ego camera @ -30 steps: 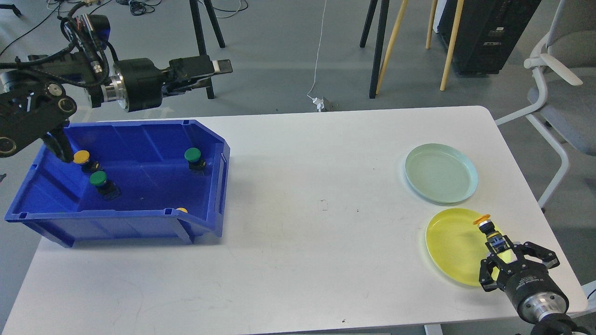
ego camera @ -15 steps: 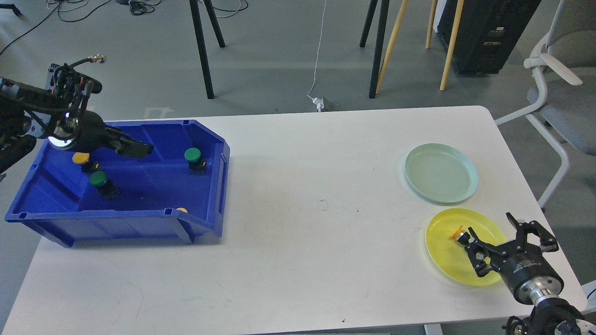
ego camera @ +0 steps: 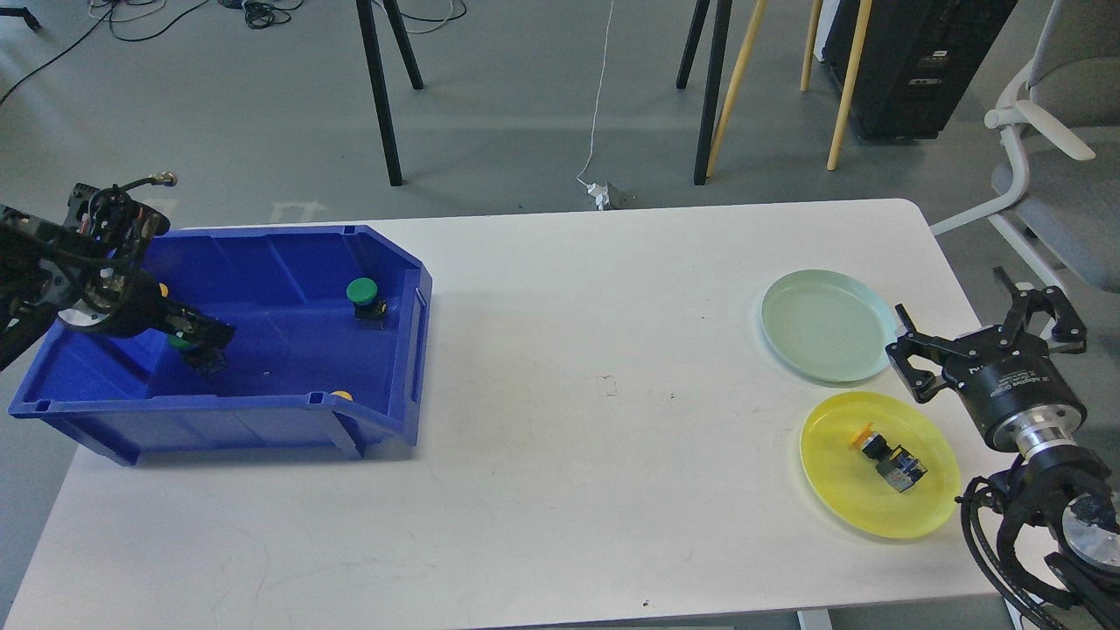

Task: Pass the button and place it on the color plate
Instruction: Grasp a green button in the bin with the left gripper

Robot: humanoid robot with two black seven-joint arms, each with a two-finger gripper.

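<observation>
- One yellow-capped button (ego camera: 886,457) is seen lying on its side on the yellow plate (ego camera: 831,477), at the near right of the counter (ego camera: 569,394); the pale green plate (ego camera: 827,325) just beyond it carries nothing.
- The right gripper (ego camera: 984,341) is held above the counter beside the green plate, with its jaws spread and nothing between them.
- The left gripper (ego camera: 206,337) is lowered into the blue bin (ego camera: 262,411) at the far left, directly at a green-capped button (ego camera: 182,343) that is largely hidden by it; whether the jaws are closed on it cannot be told.
- A second green button (ego camera: 363,297) stands upright near the bin's right wall, and part of a yellow cap (ego camera: 342,395) shows behind the near wall.
- The buttons are judged to be small, light, rigid plastic parts, unlikely to be damaged by a firm pinch.
- The round cap is judged smooth and liable to slip or roll; a hold across the squarer dark body below the cap would probably be more secure.
- For a handover, enough of the body should be left exposed for the receiving jaws.
</observation>
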